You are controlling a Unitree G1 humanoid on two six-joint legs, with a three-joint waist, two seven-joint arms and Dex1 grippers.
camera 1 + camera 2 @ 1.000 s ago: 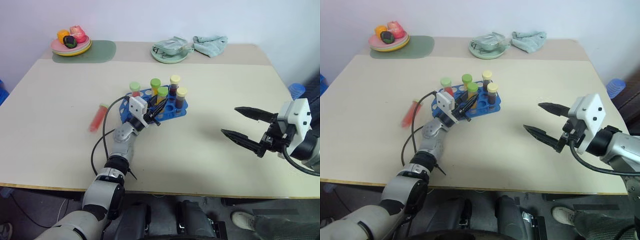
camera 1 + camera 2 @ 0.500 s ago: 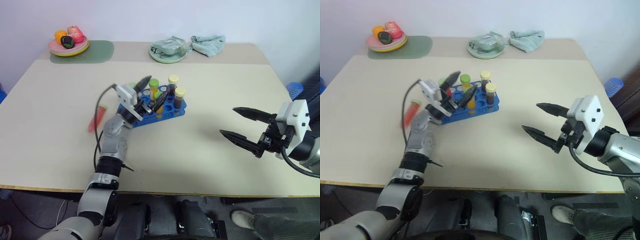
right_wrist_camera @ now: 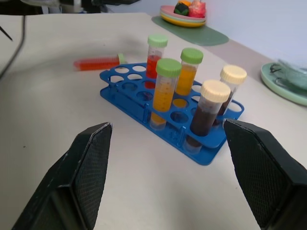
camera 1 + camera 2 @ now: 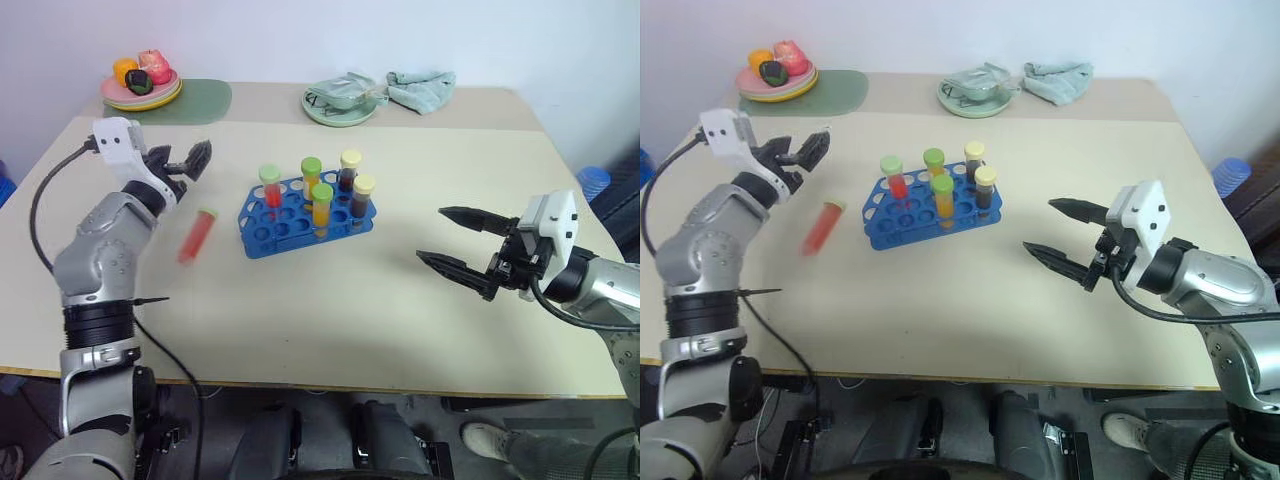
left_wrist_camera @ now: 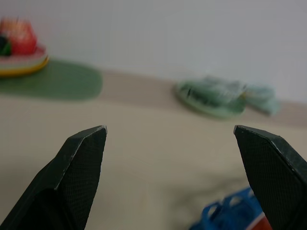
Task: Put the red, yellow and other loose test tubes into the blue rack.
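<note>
Your left end effector (image 4: 185, 160) hangs spread wide and empty above the table's left side, toward the far edge, so it holds nothing you need to place. Your right end effector (image 4: 462, 252) also stands open and empty, raised over the right side and pointing toward the middle, probably to keep clear of the work.

The blue plastic test-tube rack (image 4: 306, 214) sits near the table's middle, a little toward the far edge, its holes facing up so tubes can stand capped-end high. Count five tubes upright in it: one red-filled with a green cap (image 4: 270, 187), two orange-filled with green caps, and two dark-filled with cream caps.

One loose red-filled tube with a green cap (image 4: 197, 234) lies flat on the beige table (image 4: 330, 310) just left of the rack, apart from it, within your left arm's reach. I judge that this tube is the next one to pick up.
</note>
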